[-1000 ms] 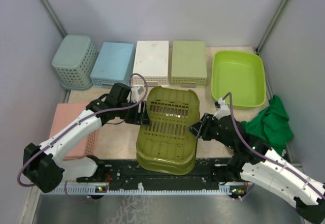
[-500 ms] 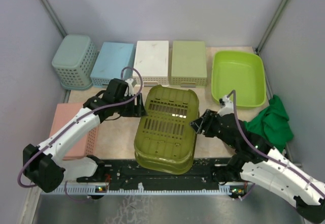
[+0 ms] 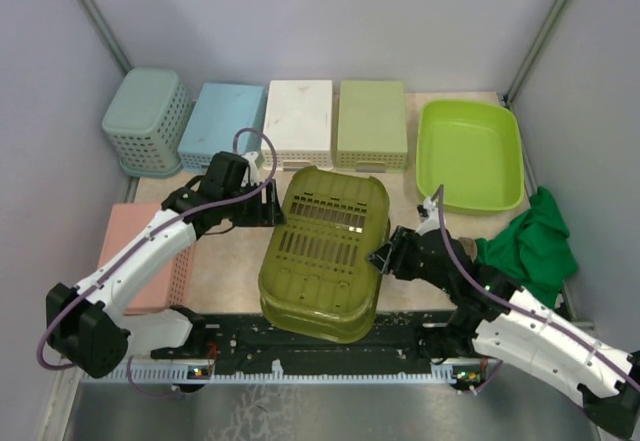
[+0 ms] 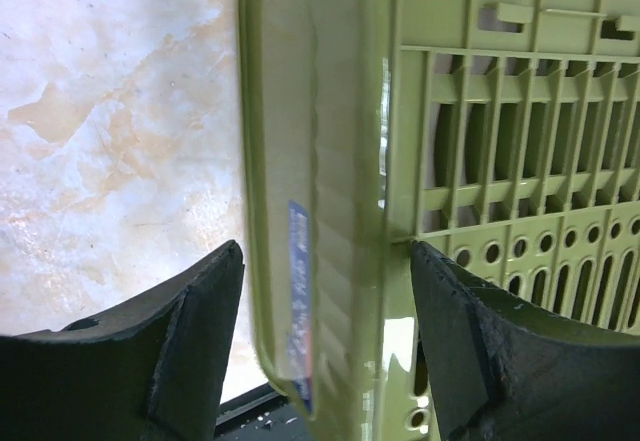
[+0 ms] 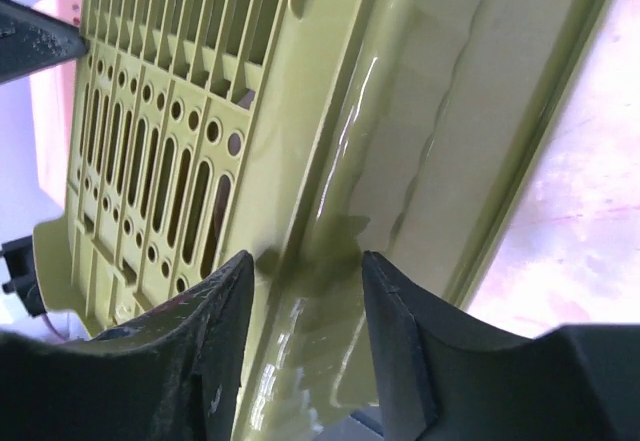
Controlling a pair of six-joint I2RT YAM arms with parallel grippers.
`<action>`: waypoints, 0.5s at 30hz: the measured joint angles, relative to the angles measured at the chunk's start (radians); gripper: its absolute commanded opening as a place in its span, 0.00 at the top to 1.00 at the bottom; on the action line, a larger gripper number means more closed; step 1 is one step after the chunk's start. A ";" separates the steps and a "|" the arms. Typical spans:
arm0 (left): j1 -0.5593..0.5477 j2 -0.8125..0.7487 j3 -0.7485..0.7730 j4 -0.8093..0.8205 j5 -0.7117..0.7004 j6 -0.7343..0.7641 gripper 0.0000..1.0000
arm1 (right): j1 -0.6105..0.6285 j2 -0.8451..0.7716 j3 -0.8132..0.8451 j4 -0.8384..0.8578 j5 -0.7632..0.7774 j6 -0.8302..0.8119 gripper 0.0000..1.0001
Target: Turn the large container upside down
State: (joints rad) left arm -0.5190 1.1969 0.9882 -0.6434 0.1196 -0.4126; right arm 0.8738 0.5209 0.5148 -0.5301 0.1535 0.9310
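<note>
Claws (image 3: 275, 216) loosening around slatted basket (image 3: 322, 251).

Olive slatted basket (image 3: 322, 254) upside down, desk (image 3: 225, 271) centre. Behind it, L to R: teal basket (image 3: 146, 119), blue (image 3: 222, 124), white (image 3: 298, 121), pale green (image 3: 372, 123). Pink basket (image 3: 150, 258) to its left; green cloth (image 3: 530, 244) to its right.

Pale lilac walls (image 3: 330, 21) enclose a beige marbled tabletop (image 3: 225, 276) with a metal front edge.
</note>
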 measured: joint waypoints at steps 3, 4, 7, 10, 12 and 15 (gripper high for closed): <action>0.000 0.001 0.010 0.000 0.003 0.000 0.26 | 0.000 0.048 -0.013 0.056 -0.048 0.013 0.62; 0.001 0.001 0.014 0.000 0.003 0.000 0.26 | 0.001 0.060 -0.013 0.074 -0.056 0.014 0.63; 0.006 0.000 0.027 -0.003 0.002 0.001 0.26 | 0.000 0.102 -0.018 0.137 -0.069 0.014 0.67; 0.011 -0.002 0.046 -0.017 -0.002 0.002 0.24 | -0.006 0.162 -0.018 0.216 -0.082 0.011 0.67; 0.011 -0.004 0.061 -0.029 -0.018 0.007 0.23 | -0.012 0.209 -0.018 0.280 -0.093 0.010 0.68; 0.023 -0.012 0.076 -0.047 -0.043 0.010 0.22 | -0.034 0.284 -0.018 0.378 -0.115 0.005 0.71</action>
State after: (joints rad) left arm -0.4965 1.1851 1.0641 -0.6899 0.0761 -0.4030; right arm 0.8398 0.8051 0.4973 -0.1520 0.0383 0.9363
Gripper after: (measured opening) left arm 0.771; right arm 0.335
